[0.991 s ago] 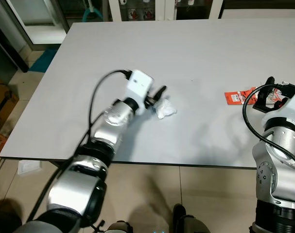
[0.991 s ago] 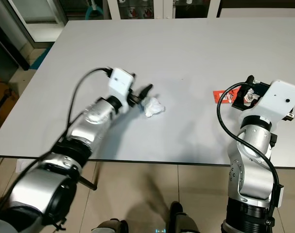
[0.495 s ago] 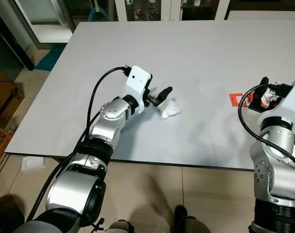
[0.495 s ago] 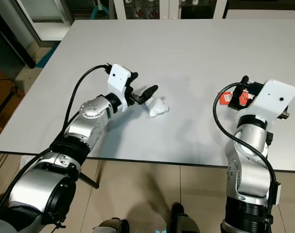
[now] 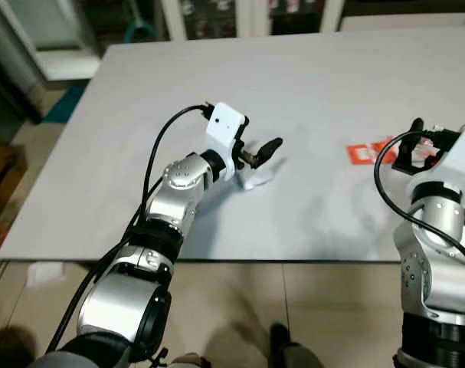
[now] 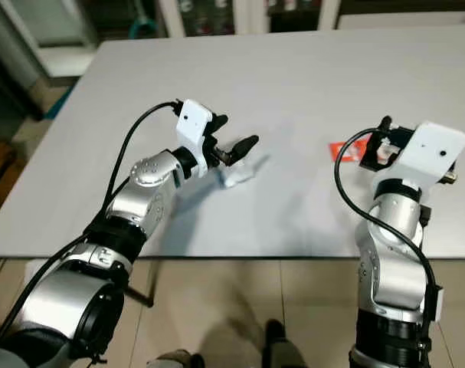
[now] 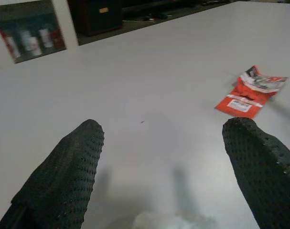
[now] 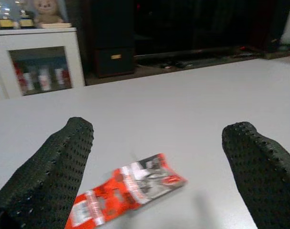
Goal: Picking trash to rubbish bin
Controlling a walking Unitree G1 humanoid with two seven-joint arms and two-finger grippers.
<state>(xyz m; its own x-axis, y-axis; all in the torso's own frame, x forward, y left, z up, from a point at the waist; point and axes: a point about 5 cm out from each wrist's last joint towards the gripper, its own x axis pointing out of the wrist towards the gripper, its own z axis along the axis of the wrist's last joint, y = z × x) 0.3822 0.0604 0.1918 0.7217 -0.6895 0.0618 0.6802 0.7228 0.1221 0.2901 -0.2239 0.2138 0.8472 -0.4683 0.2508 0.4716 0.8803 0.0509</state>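
A crumpled white paper wad is seen on the grey table, just below the left gripper, whose fingers are spread wide and empty. A flat red wrapper is framed by the right gripper, likewise wide open and empty.

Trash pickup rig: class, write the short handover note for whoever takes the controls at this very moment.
Left gripper: open, empty, hovering just above the crumpled white tissue near the middle of the grey table.
Right gripper: open, empty, poised over the red wrapper lying flat on the table's right side.
Done: nothing picked up yet; both pieces lie on the table.
Left: close on the tissue and the wrapper, then carry both to the rubbish bin, whose place I cannot tell from these views.
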